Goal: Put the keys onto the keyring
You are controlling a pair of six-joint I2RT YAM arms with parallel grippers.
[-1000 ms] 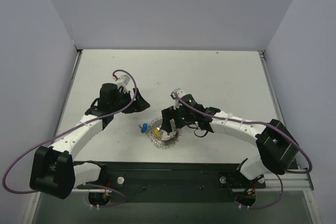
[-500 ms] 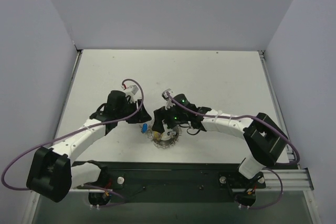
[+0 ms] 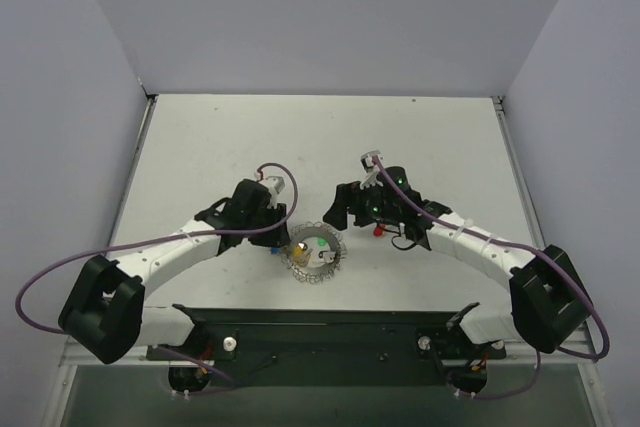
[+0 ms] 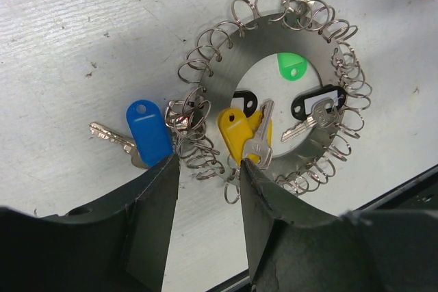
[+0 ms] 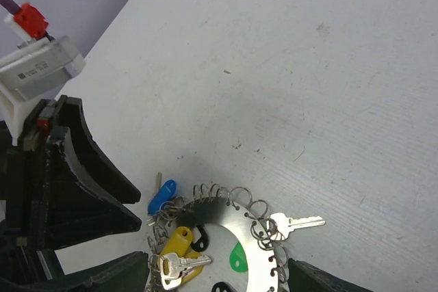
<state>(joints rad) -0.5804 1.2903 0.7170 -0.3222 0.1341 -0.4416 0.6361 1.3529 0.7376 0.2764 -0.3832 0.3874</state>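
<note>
The keyring [image 4: 222, 63] lies flat on the table [image 3: 420, 137], close to the middle of its near edge, a flat silvery hoop with small wire loops all around its rim. A blue key [image 4: 149, 133] sits just outside the rim on the left side, touching the loops, though whether it is threaded on I cannot tell. A yellow key [image 4: 236, 124] overlaps the hoop's inner edge, and a green tag [image 4: 291, 66] shows inside the opening. A silver key [image 5: 295, 223] pokes out from the far rim. The left gripper [image 4: 207, 169] has its jaws apart, straddling the loops between blue and yellow. The right gripper [image 5: 219, 264] hangs over the hoop, jaws wide, gripping nothing. A red key [image 3: 377, 231] lies apart, right of the hoop.
</note>
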